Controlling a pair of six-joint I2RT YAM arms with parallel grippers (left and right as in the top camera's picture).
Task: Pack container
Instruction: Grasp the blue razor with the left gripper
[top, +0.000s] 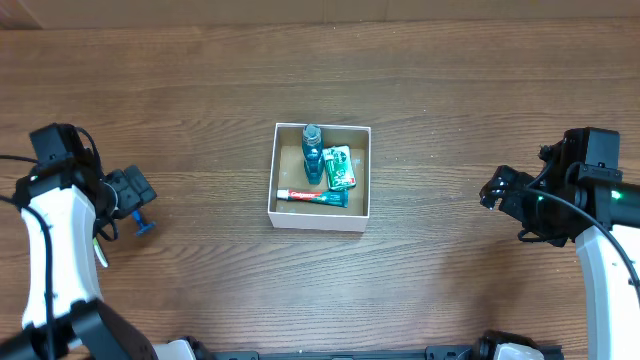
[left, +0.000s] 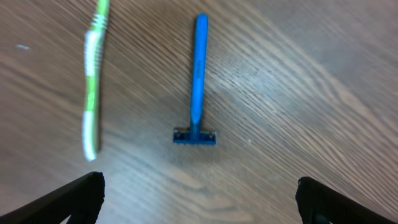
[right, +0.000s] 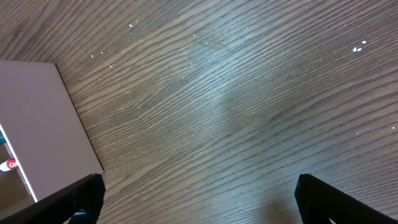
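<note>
The container (top: 318, 218), a square white-walled box with a brown inside, sits mid-table and holds a blue bottle (top: 312, 150), a green packet (top: 340, 166) and a toothpaste tube (top: 312, 197). A blue razor (left: 198, 93) lies on the table at the left and also shows in the overhead view (top: 145, 226). A green and white toothbrush (left: 93, 93) lies beside it. My left gripper (left: 199, 199) is open and empty, hovering just short of the razor's head. My right gripper (right: 199, 199) is open and empty, to the right of the container, whose white wall (right: 37, 130) shows at the left edge.
The wooden table (top: 450, 100) spreads around the container. Both arm bases stand at the front edge of the table.
</note>
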